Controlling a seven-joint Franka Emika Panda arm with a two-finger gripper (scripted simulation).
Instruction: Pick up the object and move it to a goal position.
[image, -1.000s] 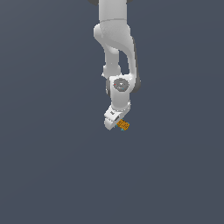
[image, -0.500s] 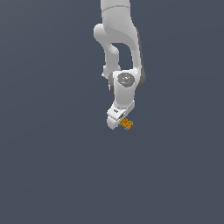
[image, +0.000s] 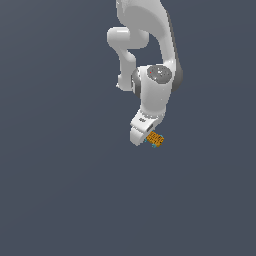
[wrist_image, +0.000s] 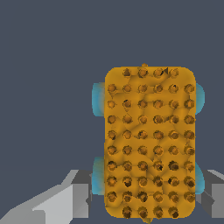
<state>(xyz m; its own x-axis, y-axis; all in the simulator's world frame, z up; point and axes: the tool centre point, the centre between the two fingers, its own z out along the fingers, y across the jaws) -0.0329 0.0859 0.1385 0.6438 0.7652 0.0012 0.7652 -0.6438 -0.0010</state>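
The object is a small orange block with a bumpy grid of studs and teal-blue bits at its sides. It hangs in the air at the tip of the white arm, and my gripper is shut on it. In the wrist view the object fills the middle of the picture, with teal knobs sticking out on both sides. A grey finger presses against one side of it, and the other finger shows at the frame's edge. The goal position is out of view.
Only a plain dark grey-blue background surrounds the arm in both views. No other objects, edges or containers show.
The arm has carried the object toward the exterior view's right and slightly upward. The wrist has swung with it, and the grip has not changed.
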